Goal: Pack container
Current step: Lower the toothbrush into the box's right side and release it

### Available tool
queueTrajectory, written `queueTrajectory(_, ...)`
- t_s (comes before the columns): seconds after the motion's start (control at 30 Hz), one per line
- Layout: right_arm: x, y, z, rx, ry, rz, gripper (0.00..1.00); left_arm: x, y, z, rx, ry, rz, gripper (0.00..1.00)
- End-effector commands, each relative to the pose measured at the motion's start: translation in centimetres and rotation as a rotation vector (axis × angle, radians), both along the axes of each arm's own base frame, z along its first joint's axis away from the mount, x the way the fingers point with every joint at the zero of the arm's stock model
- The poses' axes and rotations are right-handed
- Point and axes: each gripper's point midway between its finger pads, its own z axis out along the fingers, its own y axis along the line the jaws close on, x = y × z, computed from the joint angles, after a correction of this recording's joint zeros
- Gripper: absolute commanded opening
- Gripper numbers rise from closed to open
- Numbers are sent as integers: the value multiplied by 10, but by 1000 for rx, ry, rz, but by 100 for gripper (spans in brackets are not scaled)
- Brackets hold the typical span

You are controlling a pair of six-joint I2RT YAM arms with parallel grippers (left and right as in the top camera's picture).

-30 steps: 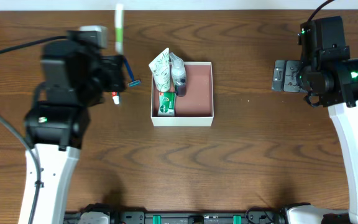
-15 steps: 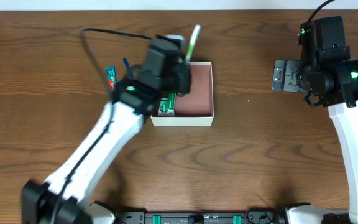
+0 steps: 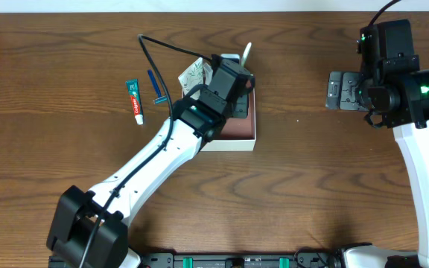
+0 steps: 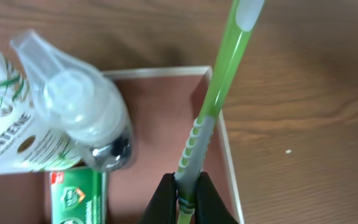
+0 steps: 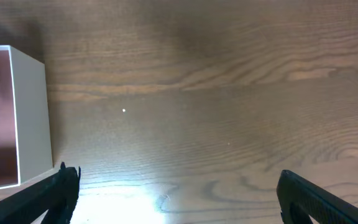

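The container (image 3: 253,128), a shallow white box with a reddish-brown inside, sits at the table's middle. My left gripper (image 4: 187,190) is shut on the handle of a green and grey toothbrush (image 4: 219,87). It hangs over the container's right side (image 4: 225,143), and the brush's white head (image 3: 246,50) points past the far rim. Inside lie a clear spray bottle (image 4: 79,112), a white Pantene tube (image 4: 11,140) and a green box (image 4: 76,196). My right gripper (image 5: 179,186) stands open and empty over bare wood, right of the container (image 5: 33,112).
A small toothpaste tube (image 3: 133,100) and a blue razor (image 3: 156,88) lie on the wood left of the container. The left arm (image 3: 155,160) stretches diagonally from the near left edge. The right arm (image 3: 423,149) stands at the far right.
The left arm has swung from the table's left side over to the container, carrying the toothbrush. The toothpaste tube and razor are uncovered. The right arm has not moved.
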Motion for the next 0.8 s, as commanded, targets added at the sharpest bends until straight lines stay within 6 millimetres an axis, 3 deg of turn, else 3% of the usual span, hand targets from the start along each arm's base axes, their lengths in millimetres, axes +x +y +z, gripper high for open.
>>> queueTrajectory(0.0, 0, -4, 6, -2, -20, -24, 99, 2, 9, -11, 48, 16, 67, 6)
queueTrajectory(0.2, 0, -4, 6, -2, -20, -24, 99, -6, 15, -30, 76, 87, 89, 6)
queueTrajectory(0.5, 0, -4, 6, -2, -20, -24, 99, -10, 13, -32, 75, 100, 78, 6)
queueTrajectory(0.77, 0, -4, 6, -2, -20, -23, 99, -21, -3, -32, 54, 110, 69, 6)
